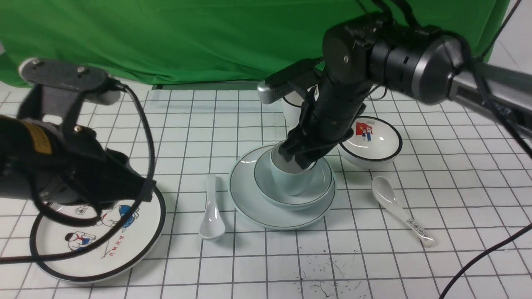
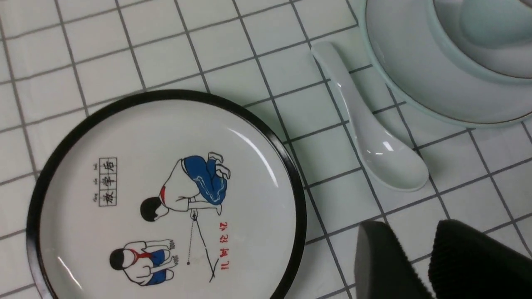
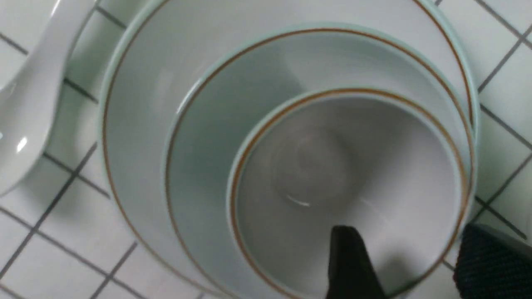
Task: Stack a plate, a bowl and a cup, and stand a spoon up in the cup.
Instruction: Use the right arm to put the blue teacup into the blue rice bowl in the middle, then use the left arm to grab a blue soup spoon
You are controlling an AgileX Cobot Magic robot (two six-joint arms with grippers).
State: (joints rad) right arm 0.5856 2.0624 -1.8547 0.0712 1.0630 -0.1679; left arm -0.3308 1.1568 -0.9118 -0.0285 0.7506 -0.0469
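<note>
Pale-blue cup [image 1: 291,178] sits in bowl [image 1: 316,195]; right claw [image 1: 297,160] straddles its rim, grip uncertain. Release gently, lift straight.

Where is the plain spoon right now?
In the front view, the plain spoon lies flat on the table, just left of the plate and right of the cartoon plate.

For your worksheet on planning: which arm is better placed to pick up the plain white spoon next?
Probably the left: its gripper hovers beside the plain spoon, while the right gripper straddles the cup's rim.
</note>
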